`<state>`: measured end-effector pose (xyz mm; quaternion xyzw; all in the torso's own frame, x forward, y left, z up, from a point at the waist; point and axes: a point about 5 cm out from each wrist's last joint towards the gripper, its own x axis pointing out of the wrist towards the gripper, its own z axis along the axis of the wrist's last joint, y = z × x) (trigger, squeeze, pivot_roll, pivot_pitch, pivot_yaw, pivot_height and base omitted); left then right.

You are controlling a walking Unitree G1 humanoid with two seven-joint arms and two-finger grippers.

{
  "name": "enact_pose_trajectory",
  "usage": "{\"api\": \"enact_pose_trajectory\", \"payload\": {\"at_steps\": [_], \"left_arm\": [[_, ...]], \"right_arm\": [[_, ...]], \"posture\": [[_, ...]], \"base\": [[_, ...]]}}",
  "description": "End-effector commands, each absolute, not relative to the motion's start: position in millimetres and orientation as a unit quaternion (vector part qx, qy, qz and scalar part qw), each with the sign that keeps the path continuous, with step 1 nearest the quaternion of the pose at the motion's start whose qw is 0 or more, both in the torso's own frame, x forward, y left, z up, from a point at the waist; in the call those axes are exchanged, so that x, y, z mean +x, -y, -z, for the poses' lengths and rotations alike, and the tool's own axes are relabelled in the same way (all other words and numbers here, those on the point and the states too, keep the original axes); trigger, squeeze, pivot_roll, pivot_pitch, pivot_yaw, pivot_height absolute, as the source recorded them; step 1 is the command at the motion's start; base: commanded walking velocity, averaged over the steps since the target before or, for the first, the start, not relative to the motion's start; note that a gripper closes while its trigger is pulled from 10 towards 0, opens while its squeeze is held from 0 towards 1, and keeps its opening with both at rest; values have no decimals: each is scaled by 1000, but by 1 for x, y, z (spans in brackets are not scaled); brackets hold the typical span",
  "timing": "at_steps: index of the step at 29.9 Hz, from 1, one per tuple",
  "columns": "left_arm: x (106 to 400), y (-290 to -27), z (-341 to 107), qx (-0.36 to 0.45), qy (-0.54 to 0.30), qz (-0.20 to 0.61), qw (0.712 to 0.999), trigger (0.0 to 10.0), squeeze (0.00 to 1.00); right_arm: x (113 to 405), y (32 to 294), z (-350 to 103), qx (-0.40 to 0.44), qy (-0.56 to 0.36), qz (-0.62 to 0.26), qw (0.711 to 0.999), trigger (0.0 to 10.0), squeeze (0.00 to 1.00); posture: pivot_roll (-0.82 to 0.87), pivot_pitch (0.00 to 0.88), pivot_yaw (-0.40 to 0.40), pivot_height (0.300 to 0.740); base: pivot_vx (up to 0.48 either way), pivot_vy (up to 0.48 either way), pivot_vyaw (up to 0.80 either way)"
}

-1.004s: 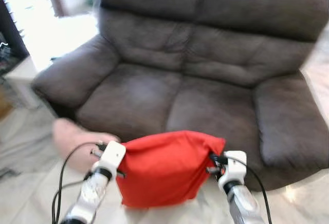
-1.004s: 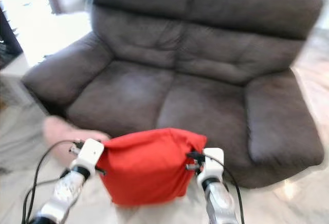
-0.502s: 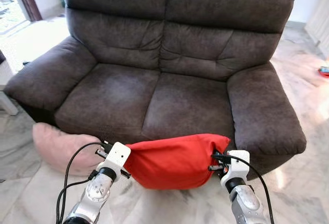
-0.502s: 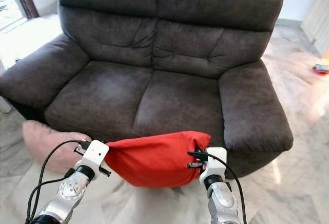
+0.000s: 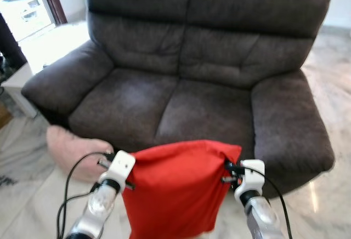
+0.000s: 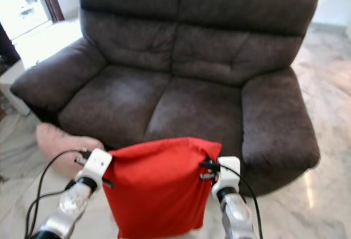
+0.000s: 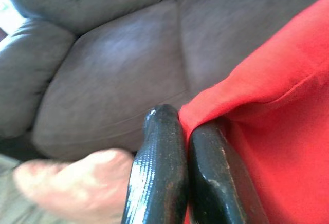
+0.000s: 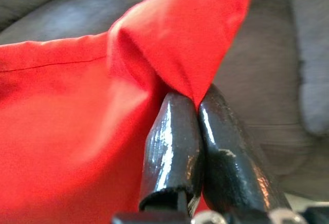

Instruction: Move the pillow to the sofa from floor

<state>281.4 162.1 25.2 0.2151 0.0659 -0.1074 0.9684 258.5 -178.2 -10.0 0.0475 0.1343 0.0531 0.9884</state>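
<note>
Transport step: left gripper (image 5: 129,169) and right gripper (image 5: 224,173) clench red pillow (image 5: 175,187) corners; next, lift onto sofa (image 5: 181,107) seat front edge.

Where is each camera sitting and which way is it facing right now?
Left eye view: on the head, looking forward and down at the sofa; both arms hold up the red pillow, with a pink pillow on the floor.
Right eye view: its stereo twin, same scene.
Left wrist view: along the left hand, pinching a pillow corner.
Right wrist view: along the right hand, pinching the other corner.
Shared: all four show the red pillow and the sofa.
</note>
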Motion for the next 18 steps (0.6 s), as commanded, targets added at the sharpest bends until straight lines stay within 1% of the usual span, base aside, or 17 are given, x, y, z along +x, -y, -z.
{"api": "enact_pose_trajectory", "payload": {"at_steps": [1,10,13,18], "left_arm": [[288,-164,-37,214,-36,98,971,10000,0],[287,-164,-36,212,-36,98,972,10000,0],[287,-164,-36,211,-36,97,972,10000,0],[286,-165,-36,208,-36,96,973,10000,0]], "right_arm": [[272,178,-5,46,-95,-51,993,10000,0],[271,180,-4,45,-98,-49,993,10000,0],[271,181,-4,46,-100,-47,993,10000,0],[271,181,-4,46,-100,-47,993,10000,0]], "posture": [[39,0,-48,740],[38,0,-50,740],[38,0,-51,740],[37,0,-51,740]], "base": [[0,0,0],[0,0,0],[0,0,-800],[0,0,0]]}}
